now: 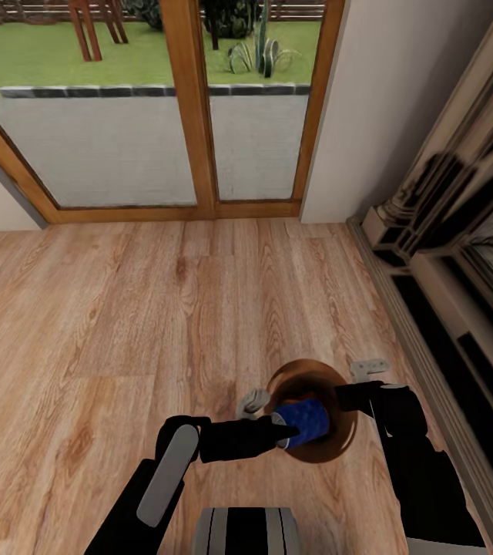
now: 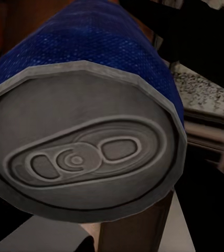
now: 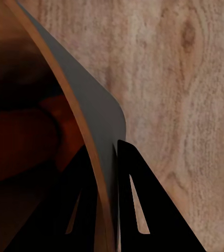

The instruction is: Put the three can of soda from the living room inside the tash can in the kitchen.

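A dark blue can of soda (image 1: 302, 422) lies on its side in my left gripper (image 1: 283, 428), which is shut on it, right over the mouth of the brown tash can (image 1: 308, 376). The left wrist view has the can's silver pull-tab end (image 2: 85, 142) close up. My right gripper (image 1: 352, 397) is shut on the tash can's rim, with one finger inside the wall (image 3: 85, 110) and one outside. A dim orange rounded shape (image 3: 17, 142) lies inside; I cannot tell what it is.
Light wood floor (image 1: 123, 324) stretches ahead to wood-framed glass doors (image 1: 192, 116). A cream wall (image 1: 385, 100) and a dark ornate surround (image 1: 454, 231) run along the right side. Two small grey pieces (image 1: 254, 401) (image 1: 370, 368) show beside the bin.
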You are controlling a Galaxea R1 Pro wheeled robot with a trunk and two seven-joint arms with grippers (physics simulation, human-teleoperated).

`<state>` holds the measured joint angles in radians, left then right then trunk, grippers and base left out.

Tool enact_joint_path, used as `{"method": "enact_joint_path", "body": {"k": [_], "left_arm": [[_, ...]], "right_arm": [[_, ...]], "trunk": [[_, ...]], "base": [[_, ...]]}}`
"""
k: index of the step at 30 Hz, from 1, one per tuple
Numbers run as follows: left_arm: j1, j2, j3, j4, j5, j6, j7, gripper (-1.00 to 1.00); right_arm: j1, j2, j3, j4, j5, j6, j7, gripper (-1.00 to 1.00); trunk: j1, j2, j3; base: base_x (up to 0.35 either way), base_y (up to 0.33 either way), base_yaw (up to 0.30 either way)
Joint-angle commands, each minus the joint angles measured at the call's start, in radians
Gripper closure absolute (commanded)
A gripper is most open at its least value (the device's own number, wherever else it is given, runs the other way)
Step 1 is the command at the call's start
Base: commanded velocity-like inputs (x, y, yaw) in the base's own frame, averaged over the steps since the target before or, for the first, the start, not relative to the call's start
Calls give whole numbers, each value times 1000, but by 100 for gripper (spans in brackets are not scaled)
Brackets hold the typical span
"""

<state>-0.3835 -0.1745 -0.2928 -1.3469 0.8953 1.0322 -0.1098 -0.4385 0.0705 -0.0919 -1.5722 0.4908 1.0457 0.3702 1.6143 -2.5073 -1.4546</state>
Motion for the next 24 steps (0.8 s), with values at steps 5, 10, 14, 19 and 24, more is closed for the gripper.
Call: {"method": "enact_joint_path", "body": {"k": [5,10,14,19,24], "left_arm": [[-1,0,0,1,3,-4,44,100],[-23,0,0,9,8,-6,59,100],[-26,0,0,11,11,-6,59,100],[-27,0,0,25,11,-19,60,100],[-92,0,0,144,57,-95,61,100]], "right_arm": [[0,0,0,0,-11,2,4,100],[0,0,0,0,-11,2,4,100],[0,1,0,0,-11,2,4,100],[0,2,0,0,-11,2,4,100],[0,1,0,0,-11,2,4,100]], "trunk": [[0,0,0],[0,0,0],[0,0,0],[0,0,0],[0,0,0]], "base": [[0,0,0],[0,0,0],[0,0,0],[0,0,0],[0,0,0]]}}
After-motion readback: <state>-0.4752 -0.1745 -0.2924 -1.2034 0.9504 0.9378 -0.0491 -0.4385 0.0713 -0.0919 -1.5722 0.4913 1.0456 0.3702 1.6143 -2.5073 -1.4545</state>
